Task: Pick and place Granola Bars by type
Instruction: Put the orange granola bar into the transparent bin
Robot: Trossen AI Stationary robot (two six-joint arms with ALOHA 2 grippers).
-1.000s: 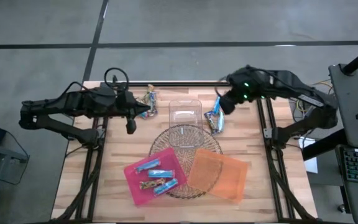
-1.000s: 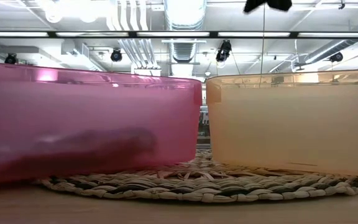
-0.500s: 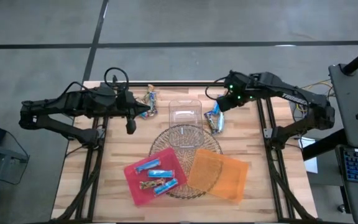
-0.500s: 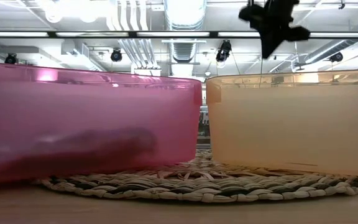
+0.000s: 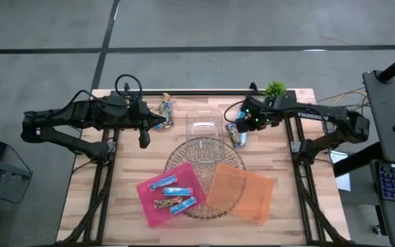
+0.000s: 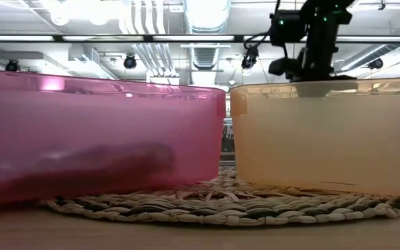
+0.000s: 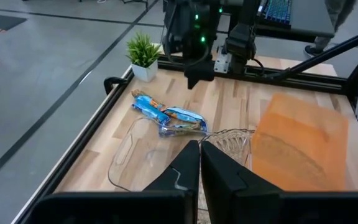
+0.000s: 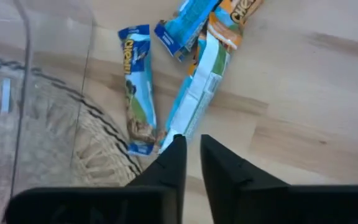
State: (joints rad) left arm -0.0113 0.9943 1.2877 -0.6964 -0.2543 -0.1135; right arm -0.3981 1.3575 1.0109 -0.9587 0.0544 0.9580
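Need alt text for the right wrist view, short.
The right gripper hangs close above a small heap of granola bars on the wooden table, its fingers only slightly apart and holding nothing. Most wrappers are light blue, one shows orange. A clear plastic box and a woven mat lie beside the heap.

White lettering reading "TROSSEN" runs along the dark forearm of the right arm [image 5: 314, 114]. A light blue wrapped granola bar [image 8: 137, 87] shows "Chewy", the rest unreadable.
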